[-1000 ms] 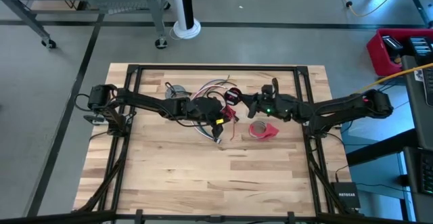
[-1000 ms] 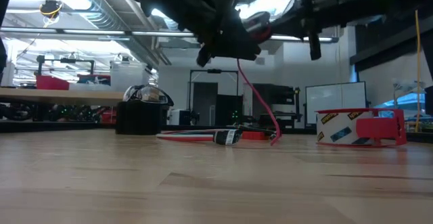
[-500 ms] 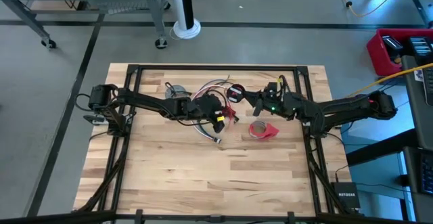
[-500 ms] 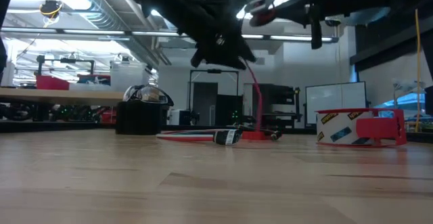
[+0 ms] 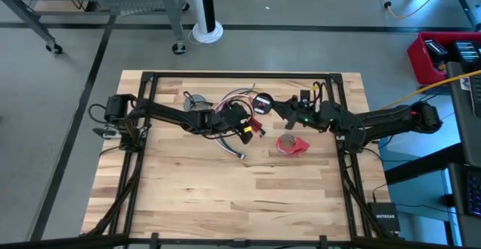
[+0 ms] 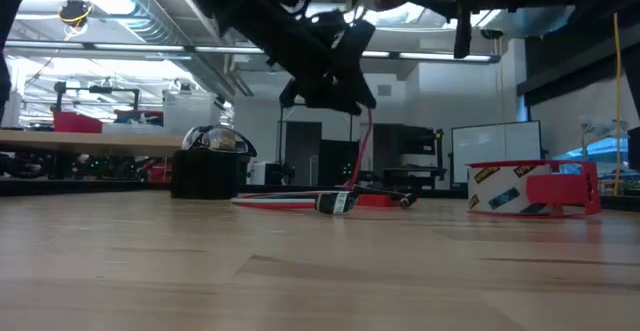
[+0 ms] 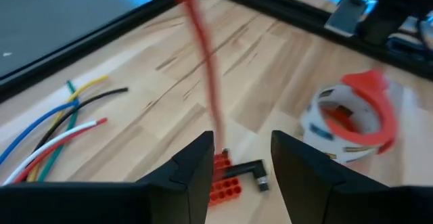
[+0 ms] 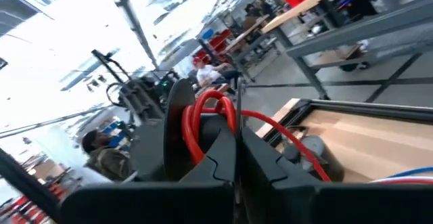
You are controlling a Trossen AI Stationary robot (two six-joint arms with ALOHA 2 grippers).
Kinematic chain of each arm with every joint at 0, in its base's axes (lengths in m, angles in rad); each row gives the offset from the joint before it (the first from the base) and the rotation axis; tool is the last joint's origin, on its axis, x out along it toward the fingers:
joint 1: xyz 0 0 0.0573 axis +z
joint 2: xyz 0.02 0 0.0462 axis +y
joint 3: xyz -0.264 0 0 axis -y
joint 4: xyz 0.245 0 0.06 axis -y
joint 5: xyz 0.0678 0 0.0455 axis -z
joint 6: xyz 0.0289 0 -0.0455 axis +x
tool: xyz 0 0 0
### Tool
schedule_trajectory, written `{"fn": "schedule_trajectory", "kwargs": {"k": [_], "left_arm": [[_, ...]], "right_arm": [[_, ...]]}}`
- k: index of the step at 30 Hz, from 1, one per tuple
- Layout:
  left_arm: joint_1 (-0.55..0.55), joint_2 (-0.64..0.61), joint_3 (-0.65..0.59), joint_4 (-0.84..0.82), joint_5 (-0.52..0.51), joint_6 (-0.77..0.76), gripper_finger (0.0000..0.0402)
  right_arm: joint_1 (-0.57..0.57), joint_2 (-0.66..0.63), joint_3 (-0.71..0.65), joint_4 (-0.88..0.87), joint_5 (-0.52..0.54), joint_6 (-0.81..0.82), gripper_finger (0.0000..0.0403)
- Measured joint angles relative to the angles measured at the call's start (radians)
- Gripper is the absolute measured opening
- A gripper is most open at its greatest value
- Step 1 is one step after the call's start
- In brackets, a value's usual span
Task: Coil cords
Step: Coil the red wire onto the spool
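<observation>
While my left gripper hovers above the middle of the table, its two fingers stand apart with nothing between them; a red cord runs past the gap without being pinched, dropping to a small red plug block that lies on the wood below. My right gripper is raised off the table just across from the left one, jaws pressed together on the small black-and-red coil, whose red loops arch over my closed fingers in the right wrist view. From that coil the red cord hangs down to the board, as the low view shows it falling to the plug lying flat on the wood. Behind my left gripper, toward the far edge, the long bundle of thin wires spreads loosely on the table, its coloured ends fanned out. Farther left sits the small grey coil, apart from both grippers. A red tape roll rests on the wood just below my right gripper, near but not touching the plug.
</observation>
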Motion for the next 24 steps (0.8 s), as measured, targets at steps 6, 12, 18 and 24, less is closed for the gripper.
{"fn": "schedule_trajectory", "kwargs": {"k": [6, 12, 18, 24], "left_arm": [[0.015, 0.041, 0.000, 0.020, -0.001, -0.025, 0.0141], [0.016, 0.062, 0.000, 0.094, -0.001, -0.021, 0.0141], [0.016, 0.074, 0.000, 0.098, 0.000, -0.017, 0.0126], [0.016, 0.089, 0.000, 0.105, 0.000, -0.018, 0.0100]], "right_arm": [[0.000, 0.000, 0.000, 0.008, -0.002, 0.000, 0.0007], [0.000, 0.000, 0.000, 0.010, -0.002, 0.003, 0.0007], [0.000, 0.000, 0.000, 0.010, -0.002, 0.003, 0.0007], [0.000, 0.001, 0.000, 0.016, -0.002, 0.003, 0.0007]]}}
